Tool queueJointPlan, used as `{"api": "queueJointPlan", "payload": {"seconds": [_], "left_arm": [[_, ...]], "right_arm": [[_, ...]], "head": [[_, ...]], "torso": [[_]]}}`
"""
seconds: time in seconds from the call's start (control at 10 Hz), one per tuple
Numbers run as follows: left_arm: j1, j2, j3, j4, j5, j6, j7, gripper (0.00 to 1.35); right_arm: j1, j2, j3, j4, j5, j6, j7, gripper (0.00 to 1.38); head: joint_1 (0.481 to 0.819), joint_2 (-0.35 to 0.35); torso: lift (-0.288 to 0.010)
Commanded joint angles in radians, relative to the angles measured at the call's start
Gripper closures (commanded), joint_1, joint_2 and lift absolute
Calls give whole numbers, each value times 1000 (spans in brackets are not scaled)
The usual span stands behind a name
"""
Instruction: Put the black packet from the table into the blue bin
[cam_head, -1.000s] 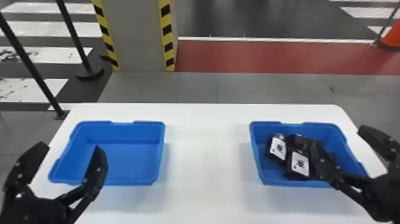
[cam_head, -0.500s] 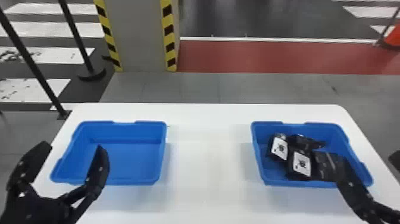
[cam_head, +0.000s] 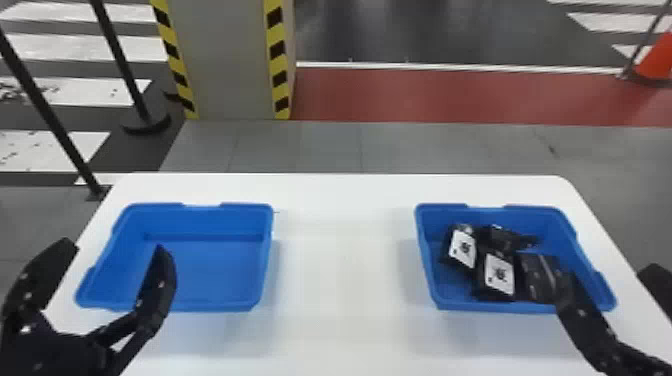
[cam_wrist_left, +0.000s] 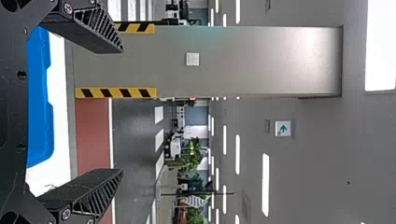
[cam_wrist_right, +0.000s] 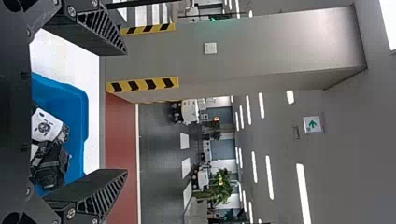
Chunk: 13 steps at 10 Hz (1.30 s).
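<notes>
In the head view, my left gripper (cam_head: 117, 247) is open at the near left, by the left blue bin (cam_head: 200, 270), which holds nothing. My right gripper (cam_head: 602, 277) stands open at the near right, one finger over the right blue bin (cam_head: 430, 255). That bin holds several black packets; a packet with a white label (cam_head: 496, 275) and another labelled packet (cam_head: 462, 247) lie side by side. A darker packet (cam_head: 537, 275) is partly behind the finger. The left wrist view shows the left gripper (cam_wrist_left: 122, 110) with nothing between its fingers, likewise the right gripper (cam_wrist_right: 125, 112) in its own wrist view.
Both bins stand on a white table (cam_head: 345, 280), with a wide strip of tabletop between them. Beyond its far edge are a striped pillar (cam_head: 227, 65), black posts (cam_head: 122, 65) at the left, and an orange cone (cam_head: 657, 57) at the far right.
Compared with a second ago, my right gripper has drawn back toward the table's near right, uncovering more of the packets. The left gripper holds its place, and the packets look unmoved.
</notes>
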Motion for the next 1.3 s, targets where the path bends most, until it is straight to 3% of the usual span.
{"api": "queueJointPlan", "payload": {"seconds": [0.0,1.2], "left_arm": [[3,0,2,0,3,-4,0,114],[1,4,-2,0,-5,-19,-3,111]], "right_arm": [[-2,0,0,-4,4,0,0,127],[-2,2,0,-24,47,12,-5,125]], "head": [[695,-4],[695,-2]], "torso": [[-110],[-110]]}}
